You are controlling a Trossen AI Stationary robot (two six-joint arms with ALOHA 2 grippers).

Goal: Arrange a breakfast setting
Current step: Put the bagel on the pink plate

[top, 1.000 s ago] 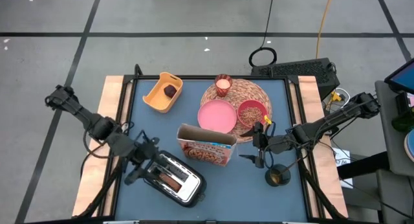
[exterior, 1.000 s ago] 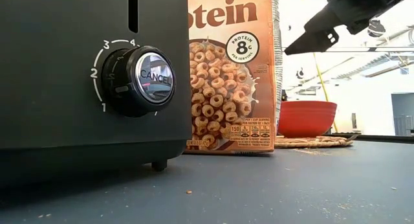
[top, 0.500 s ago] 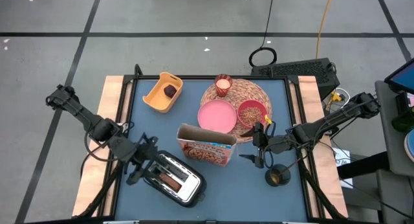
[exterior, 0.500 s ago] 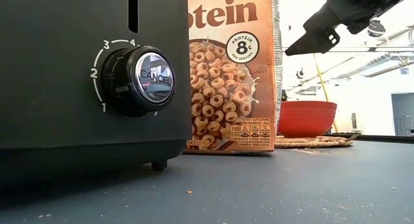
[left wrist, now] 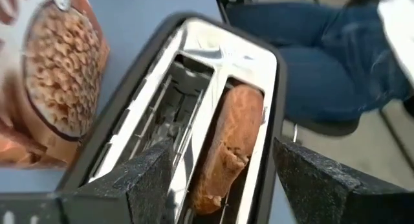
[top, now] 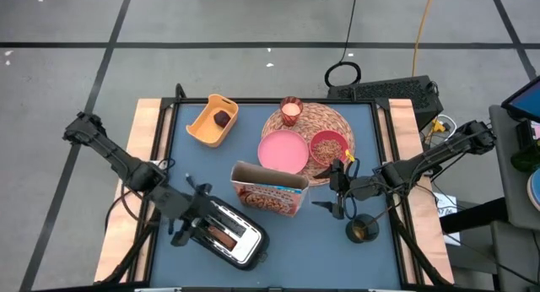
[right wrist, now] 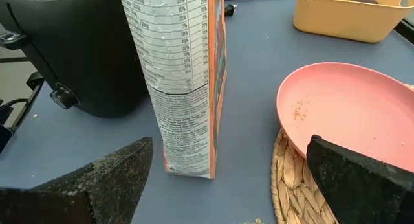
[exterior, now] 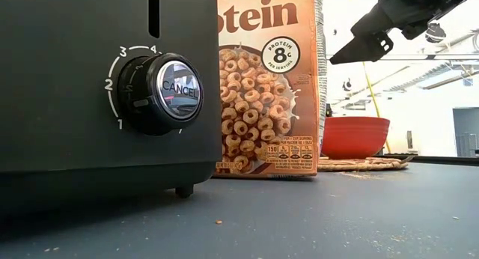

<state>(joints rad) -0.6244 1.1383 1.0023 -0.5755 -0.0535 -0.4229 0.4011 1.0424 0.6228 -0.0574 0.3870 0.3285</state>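
Note:
A bagel half [left wrist: 226,146] stands in one slot of the black toaster [top: 229,234] at the table's near side. My left gripper [top: 189,218] is open just above the toaster, its fingers on either side of the slots [left wrist: 223,179], touching nothing. The brown cereal box [top: 270,191] stands upright beside the toaster. The pink plate [top: 283,150], the red bowl [top: 327,146] with cereal and the glass [top: 291,111] sit on the woven mat [top: 314,119]. The dark red fruit [top: 222,118] lies in a yellow bin [top: 207,127]. My right gripper [top: 337,193] is open and empty, right of the box. A spoon stands in the dark cup near my right gripper.
A dark cup sits near the table's right near corner, close to my right gripper. In the left wrist view a seated person's legs in jeans [left wrist: 323,62] show beyond the table's edge. The toaster's dial [exterior: 161,92] faces the near edge.
My left gripper has gone a little lower over the toaster, and stays open. The bagel stays in its slot.

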